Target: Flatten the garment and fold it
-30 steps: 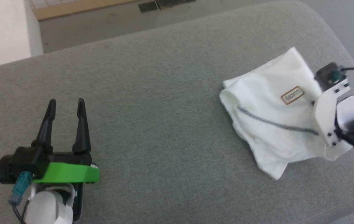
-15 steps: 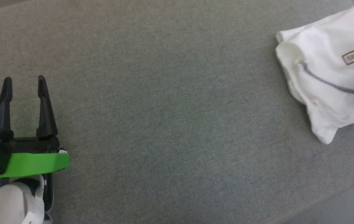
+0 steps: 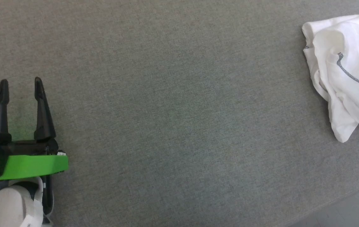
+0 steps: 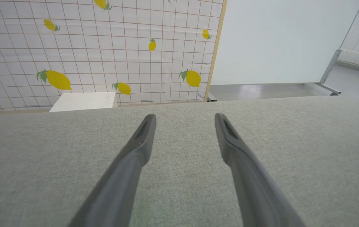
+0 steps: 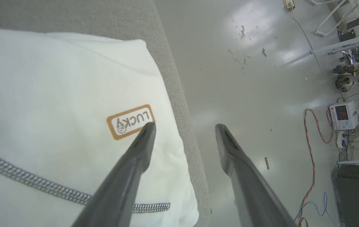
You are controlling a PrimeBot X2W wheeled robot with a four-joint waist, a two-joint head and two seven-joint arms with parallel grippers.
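The garment lies bunched at the right end of the grey fabric table, cut off by the head view's right edge. It is white with a dark zigzag seam and a brown label. In the right wrist view the garment lies at the left, and my right gripper hangs open above its edge, one finger over the brown label, the other over the floor. My left gripper is open above bare table at the far left, its fingers holding nothing.
A white rectangular box stands beyond the table's far edge, before a tiled wall with lemon prints. Right of the table is glossy floor with cables and equipment. The table's edge runs just beside the garment.
The head camera has moved down closer to the table, so the garment sits further right in the picture and the right arm has left it. The left gripper stays open but has moved lower.
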